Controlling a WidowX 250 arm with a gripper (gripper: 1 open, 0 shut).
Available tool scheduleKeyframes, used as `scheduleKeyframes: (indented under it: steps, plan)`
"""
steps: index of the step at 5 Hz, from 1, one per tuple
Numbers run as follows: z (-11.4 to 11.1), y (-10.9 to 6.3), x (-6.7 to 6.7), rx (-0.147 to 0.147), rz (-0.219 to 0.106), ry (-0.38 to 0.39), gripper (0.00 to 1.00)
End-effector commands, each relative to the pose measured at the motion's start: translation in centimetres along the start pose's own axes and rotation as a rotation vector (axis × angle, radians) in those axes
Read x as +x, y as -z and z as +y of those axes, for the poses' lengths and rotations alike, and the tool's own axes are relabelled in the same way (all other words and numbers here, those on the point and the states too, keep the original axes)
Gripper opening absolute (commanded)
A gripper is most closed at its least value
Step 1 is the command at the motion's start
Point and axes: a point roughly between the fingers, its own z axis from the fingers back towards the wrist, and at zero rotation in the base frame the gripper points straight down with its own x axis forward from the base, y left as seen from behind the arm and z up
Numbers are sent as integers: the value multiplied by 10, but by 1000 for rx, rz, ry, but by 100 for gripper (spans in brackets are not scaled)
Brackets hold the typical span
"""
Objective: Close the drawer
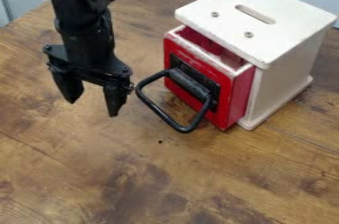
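The drawer [209, 81] has a red front, a black block mount and a large black wire loop handle [167, 107]. It sticks partly out of the cream-white wooden box [265, 30] with a slotted top. My black gripper [90, 94] hangs to the left of the handle, pointing down at the table. Its two fingers stand apart with nothing between them. The right finger [115, 97] is close to the handle's left end; I cannot tell whether they touch.
The box stands on a dark wooden table [146, 178] whose far edge runs along the upper left. A grey wall shows beyond that edge.
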Motion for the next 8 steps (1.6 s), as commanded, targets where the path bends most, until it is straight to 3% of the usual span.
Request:
scheduleKeyframes:
  steps: [1, 2, 3, 5, 6, 7, 8]
  plan:
    - [-7, -26, 8, 1, -50, 8, 100]
    - [-12, -41, 8, -4, -76, 17, 100]
    - [-15, -51, 7, -7, -74, 26, 100]
    - [2, -48, 7, 14, -76, -123, 100]
    - [4, -53, 3, 5, -64, -70, 100]
    - [5, -59, 0, -6, -75, -27, 100]
    - [4, -52, 3, -2, -48, 12, 100]
